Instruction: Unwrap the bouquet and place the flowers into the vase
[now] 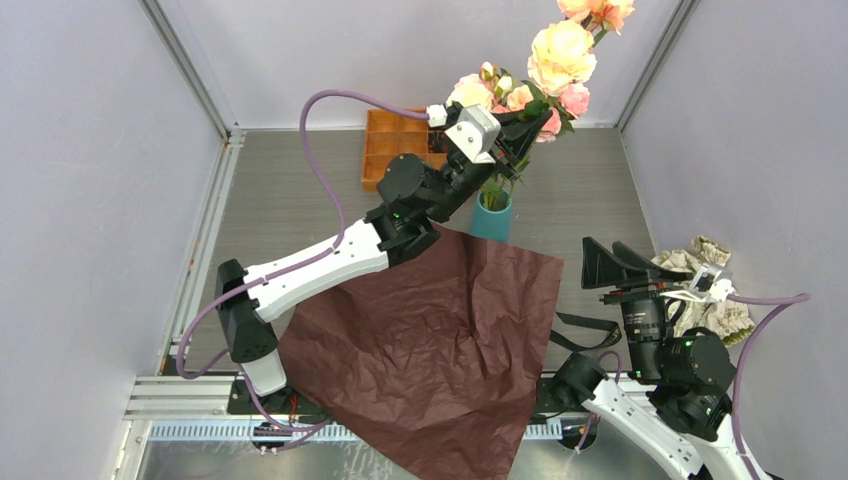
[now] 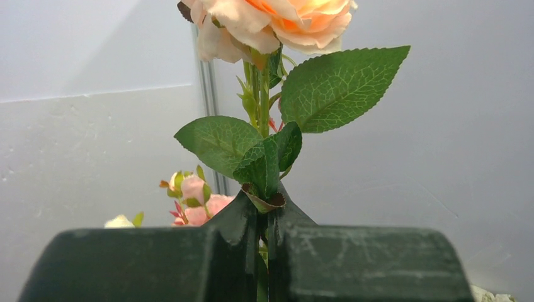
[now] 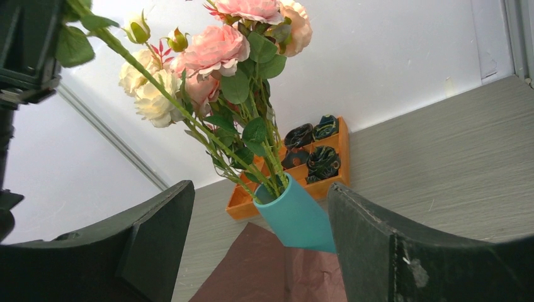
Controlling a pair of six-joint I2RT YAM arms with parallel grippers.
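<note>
The teal vase (image 1: 492, 216) stands past the far corner of the flat dark red paper (image 1: 440, 340), which is unwrapped from the bouquet. Several pink and cream flowers (image 1: 520, 95) stand in the vase. My left gripper (image 1: 524, 138) is above the vase, shut on one leafy stem (image 2: 264, 113) with a peach rose (image 2: 277, 22) on top. In the right wrist view that stem (image 3: 157, 82) slants down to the mouth of the vase (image 3: 299, 217). My right gripper (image 1: 600, 266) is open and empty, well to the right of the vase.
An orange compartment tray (image 1: 392, 150) with dark items sits at the back, left of the vase. A black ribbon (image 1: 585, 325) lies by the paper's right edge. Crumpled pale paper (image 1: 715, 290) sits at the right wall. Grey walls close in three sides.
</note>
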